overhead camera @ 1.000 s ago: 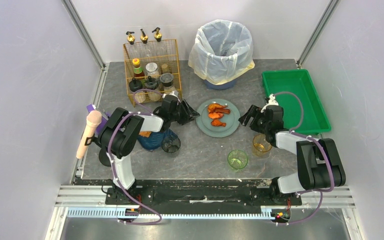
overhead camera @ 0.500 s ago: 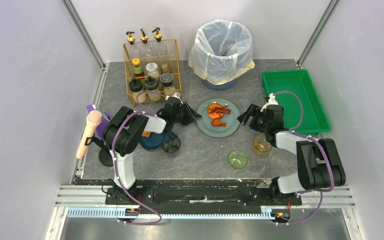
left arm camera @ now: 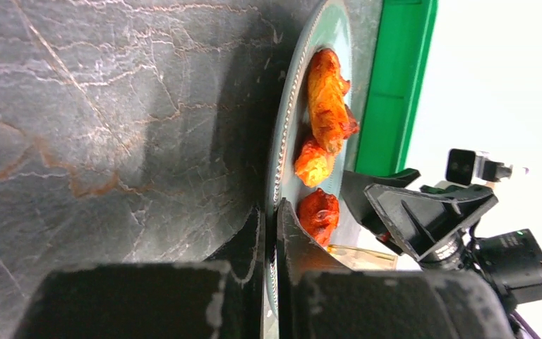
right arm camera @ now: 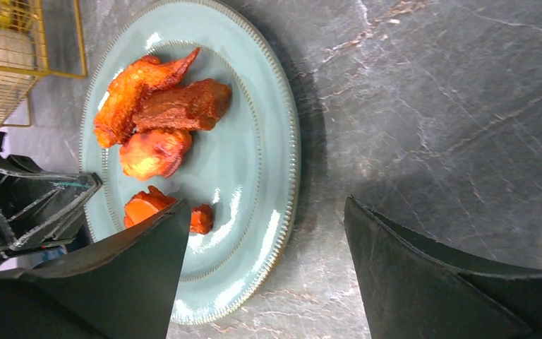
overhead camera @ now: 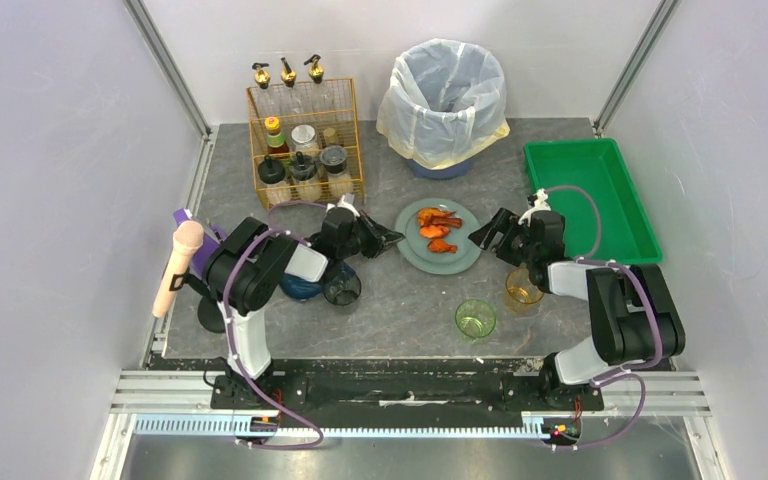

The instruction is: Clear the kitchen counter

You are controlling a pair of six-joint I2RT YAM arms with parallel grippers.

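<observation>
1. The kitchen counter, a large matte dark grey slab with faint pale veins, fills my overhead view from the arm bases to the back wall. Everything else stands on it.
2. Near its middle lies a round pale blue-green ceramic plate with a beaded rim. It carries several orange-red fried chicken pieces.
3. My left gripper is at the plate's left edge. On the left wrist camera its two black fingers sit together on the rim, one on each face, clamped on the plate.
4. My right gripper is at the plate's right edge with its jaws wide apart, holding nothing. On the right wrist camera one finger hangs over the plate beside the chicken and the other over bare counter, with the rim between them. I cannot tell whether either finger touches the plate.
5. Just beside the right arm stands an amber clear glass cup. A green clear glass cup stands nearer the front edge.
6. Under the left arm I see a dark blue bowl, with a smoky dark glass just beside it.
7. Along the back are a gold wire rack of bottles and jars, a bin with a white plastic liner, and a green plastic tray at the right.
</observation>
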